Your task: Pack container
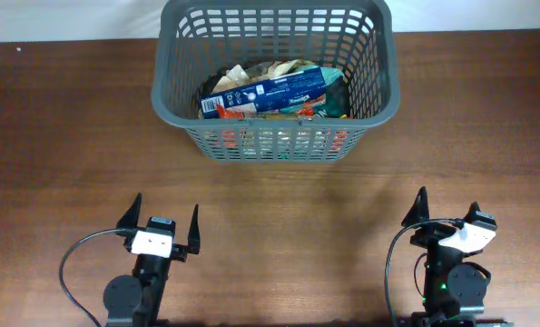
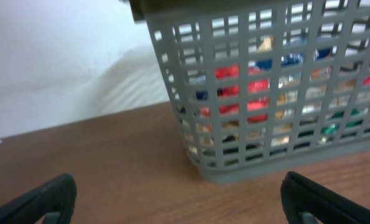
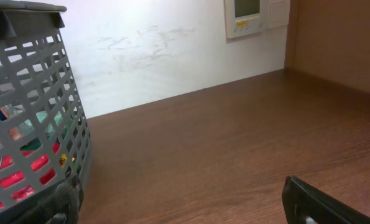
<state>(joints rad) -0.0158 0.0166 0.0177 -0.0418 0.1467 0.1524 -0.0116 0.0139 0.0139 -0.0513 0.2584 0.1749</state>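
Observation:
The dark grey container (image 1: pixel 173 95) stands at the far middle of the table, with lattice-slotted sides. Inside lie several snack packets, a blue one (image 1: pixel 274 91) on top. The container also shows in the left wrist view (image 2: pixel 259 165) and at the left of the right wrist view (image 3: pixel 29 93). My left gripper (image 1: pixel 163 222) is open and empty at the near left, well short of the container. My right gripper (image 1: pixel 446 212) is open and empty at the near right. In the wrist views both sets of fingers, left (image 2: pixel 185 202) and right (image 3: pixel 185 205), stand wide apart over bare wood.
The brown wooden table (image 1: pixel 70 136) spreads around the container. A white wall (image 3: pixel 160 50) runs behind it, with a wall panel (image 3: pixel 256 15) at the far right. A wooden side board (image 3: pixel 340 37) stands on the right.

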